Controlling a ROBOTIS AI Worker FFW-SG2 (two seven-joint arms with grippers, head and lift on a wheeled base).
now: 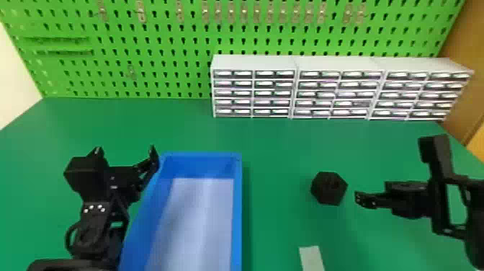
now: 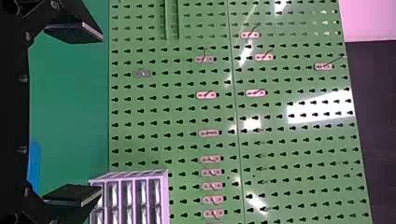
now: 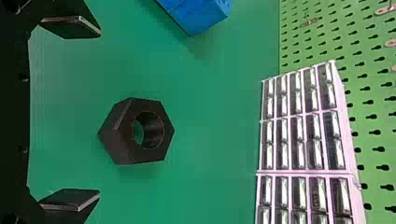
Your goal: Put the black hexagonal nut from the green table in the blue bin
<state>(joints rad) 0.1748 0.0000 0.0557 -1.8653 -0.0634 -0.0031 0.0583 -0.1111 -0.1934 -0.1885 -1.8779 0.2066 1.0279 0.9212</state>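
The black hexagonal nut (image 1: 328, 188) lies on the green table (image 1: 277, 216), right of the blue bin (image 1: 237, 212). Just to the nut's right is my right gripper (image 1: 363, 200). In the right wrist view my right gripper (image 3: 70, 114) is open, and the nut (image 3: 137, 131) is beyond its fingertips, untouched. My left gripper (image 1: 126, 153) stays by the bin's left rim; in the left wrist view the left gripper (image 2: 74, 114) is open with nothing between its fingers. The bin's visible floor holds nothing.
Grey drawer cabinets (image 1: 338, 88) line the table's back right, before a green pegboard (image 1: 155, 47). A pale flat strip (image 1: 312, 258) lies on the table near the front, between the bin and the right arm.
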